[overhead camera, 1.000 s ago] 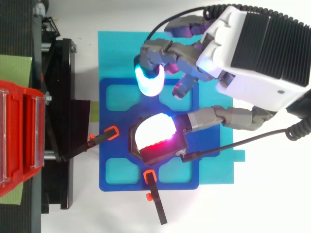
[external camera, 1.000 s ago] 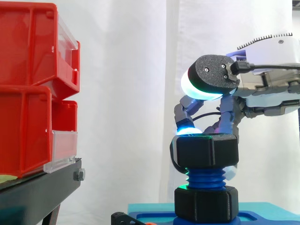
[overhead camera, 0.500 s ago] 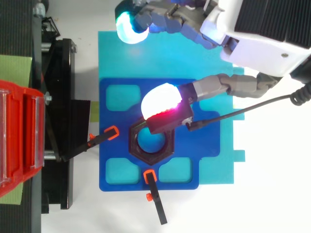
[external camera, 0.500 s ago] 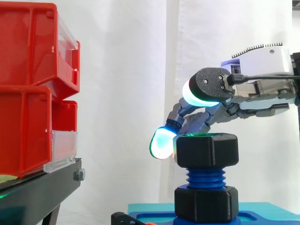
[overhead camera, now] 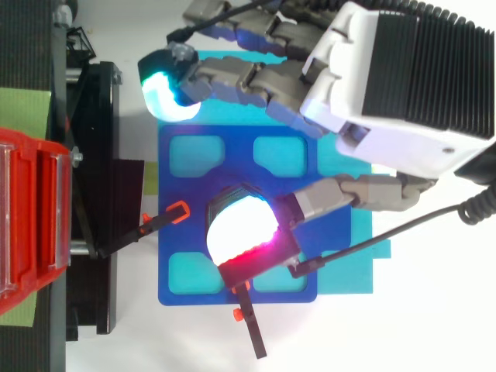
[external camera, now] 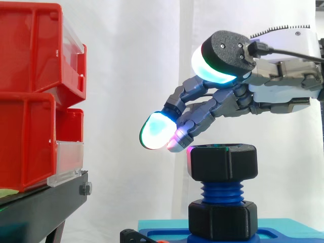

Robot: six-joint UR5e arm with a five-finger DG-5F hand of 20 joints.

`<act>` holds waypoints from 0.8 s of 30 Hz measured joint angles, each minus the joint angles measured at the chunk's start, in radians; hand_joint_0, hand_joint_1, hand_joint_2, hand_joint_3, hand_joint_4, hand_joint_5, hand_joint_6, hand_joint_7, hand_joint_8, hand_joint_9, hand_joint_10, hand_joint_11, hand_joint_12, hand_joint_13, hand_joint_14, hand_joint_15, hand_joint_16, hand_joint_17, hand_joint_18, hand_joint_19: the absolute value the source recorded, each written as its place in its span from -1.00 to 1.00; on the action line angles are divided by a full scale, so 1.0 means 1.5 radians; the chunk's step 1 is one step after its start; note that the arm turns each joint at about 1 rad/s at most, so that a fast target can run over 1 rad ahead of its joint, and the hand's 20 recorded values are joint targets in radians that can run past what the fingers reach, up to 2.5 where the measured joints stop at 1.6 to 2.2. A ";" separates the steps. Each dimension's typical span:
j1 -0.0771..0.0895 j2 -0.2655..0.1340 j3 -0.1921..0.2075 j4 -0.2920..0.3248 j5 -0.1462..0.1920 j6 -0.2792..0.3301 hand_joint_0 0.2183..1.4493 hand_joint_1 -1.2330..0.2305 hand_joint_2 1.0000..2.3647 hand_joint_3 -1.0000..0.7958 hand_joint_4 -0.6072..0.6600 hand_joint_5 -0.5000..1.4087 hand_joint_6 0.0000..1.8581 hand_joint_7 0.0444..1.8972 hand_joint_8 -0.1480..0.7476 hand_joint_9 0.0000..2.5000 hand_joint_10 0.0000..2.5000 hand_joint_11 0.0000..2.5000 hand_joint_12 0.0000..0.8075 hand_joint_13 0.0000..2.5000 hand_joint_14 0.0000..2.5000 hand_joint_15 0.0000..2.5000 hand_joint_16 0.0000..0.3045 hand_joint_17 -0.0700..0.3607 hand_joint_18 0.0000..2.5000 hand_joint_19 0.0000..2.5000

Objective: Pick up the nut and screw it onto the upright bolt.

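A black hex nut (external camera: 223, 162) sits on top of the upright blue bolt (external camera: 223, 193), with bare thread showing below it. A second black hex piece (external camera: 220, 219) sits at the bolt's foot. My hand (external camera: 281, 87) hovers above and to the right of the nut. It is open, and its fingers (external camera: 195, 119) reach out down-left past the nut's top edge without touching it. In the top view the hand (overhead camera: 387, 77) comes in from the upper right. The thumb's glowing pad (overhead camera: 239, 231) hangs over the nut (overhead camera: 219, 204) and hides most of it.
The bolt stands in a blue fixture plate (overhead camera: 178, 240) on a teal mat (overhead camera: 345, 232). Two orange-tipped clamps (overhead camera: 178, 211) touch the fixture. Red bins (external camera: 35, 101) on a black stand (external camera: 45, 202) are at the left.
The fingers have let go of the nut, straightened and risen above it. The thumb pad swung away, then back over the nut. The nut stays on the bolt.
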 measured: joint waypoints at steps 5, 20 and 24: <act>0.010 0.000 0.000 -0.006 -0.002 0.017 -0.71 0.49 -1.00 -0.44 0.29 -0.62 -0.46 -0.31 -0.08 -0.67 -1.00 -1.00 0.01 -1.00 -1.00 -1.00 -0.60 -0.04 -1.00 -1.00; 0.033 0.000 0.000 -0.044 -0.002 0.045 -0.70 0.41 -1.00 -0.44 0.33 -0.59 -0.46 -0.24 -0.02 -0.52 -1.00 -1.00 -0.02 -0.92 -1.00 -1.00 -0.63 -0.09 -1.00 -1.00; 0.037 0.000 0.000 -0.048 -0.003 0.051 -0.70 0.40 -1.00 -0.44 0.33 -0.59 -0.46 -0.23 -0.01 -0.50 -1.00 -1.00 -0.02 -0.89 -1.00 -1.00 -0.64 -0.10 -1.00 -1.00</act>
